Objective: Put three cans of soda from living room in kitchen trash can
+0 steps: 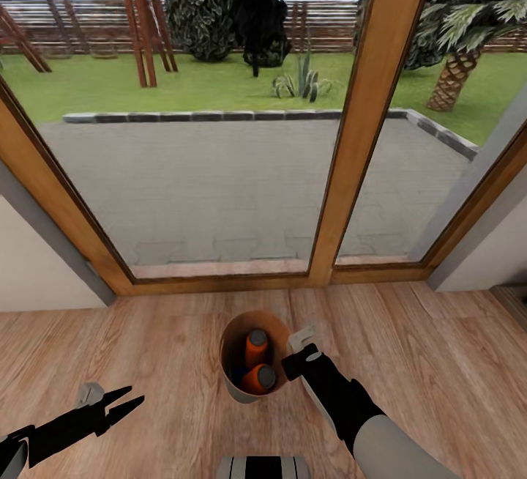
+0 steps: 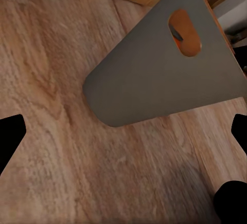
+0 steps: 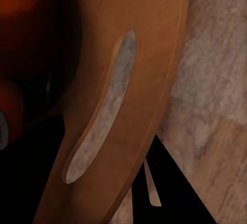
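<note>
Trash can [image 1: 236, 384] on the wood floor, just before the glass garden doors [image 1: 219, 135], two orange soda cans [image 1: 258, 365] inside.

Light, rigid, smooth-walled (likely tippy): take it by the rim, where the right tool [image 1: 301, 343] grips; the left tool [image 1: 117, 403] is spread, empty.

One bin [image 1: 233, 384], two orange cans [image 1: 258, 363] and a glimpse of blue can [image 1: 236, 375] inside, two tools [image 1: 117, 402]
</note>
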Available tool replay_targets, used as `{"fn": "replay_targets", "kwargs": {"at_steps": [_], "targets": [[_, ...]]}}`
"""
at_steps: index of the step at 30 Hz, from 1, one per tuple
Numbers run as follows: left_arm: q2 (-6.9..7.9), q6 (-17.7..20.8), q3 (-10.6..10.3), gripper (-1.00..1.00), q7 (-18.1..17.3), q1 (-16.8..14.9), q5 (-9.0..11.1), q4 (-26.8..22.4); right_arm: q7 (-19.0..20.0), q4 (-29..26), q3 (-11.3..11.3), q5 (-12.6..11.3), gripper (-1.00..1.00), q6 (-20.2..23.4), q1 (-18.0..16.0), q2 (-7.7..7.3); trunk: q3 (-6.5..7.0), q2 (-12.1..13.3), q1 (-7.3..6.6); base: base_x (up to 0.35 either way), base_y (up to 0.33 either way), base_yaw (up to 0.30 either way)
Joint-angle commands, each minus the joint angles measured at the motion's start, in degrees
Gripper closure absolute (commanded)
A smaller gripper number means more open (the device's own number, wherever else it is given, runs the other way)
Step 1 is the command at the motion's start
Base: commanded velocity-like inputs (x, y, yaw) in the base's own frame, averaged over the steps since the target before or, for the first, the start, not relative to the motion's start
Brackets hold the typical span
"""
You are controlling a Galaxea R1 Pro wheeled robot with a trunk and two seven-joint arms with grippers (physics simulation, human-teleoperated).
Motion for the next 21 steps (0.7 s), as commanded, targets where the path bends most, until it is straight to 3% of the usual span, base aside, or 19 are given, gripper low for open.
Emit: {"fn": "replay_targets", "kwargs": {"at_steps": [1, 7, 21], "targets": [[0.00, -0.01, 0.00, -1.00, 0.00, 0.00, 0.00, 0.01, 0.49, -0.05, 0.00, -0.16, 1.00, -0.09, -0.02, 0.02, 0.00, 0.00, 0.00, 0.000, 0.000, 0.000], [-0.01, -0.01, 0.02, -1.00, 0.00, 0.00, 0.00, 0.01, 0.49, -0.05, 0.00, -0.16, 1.00, -0.09, -0.02, 0.02, -0.88, -0.06, 0.10, 0.000, 0.000, 0.000], [0.02, 0.02, 0.04, -1.00, 0.00, 0.00, 0.00, 0.01, 0.49, -0.05, 0.00, -0.16, 1.00, -0.09, -0.02, 0.02, -1.33, -0.08, 0.15, 0.000, 0.000, 0.000]]}}
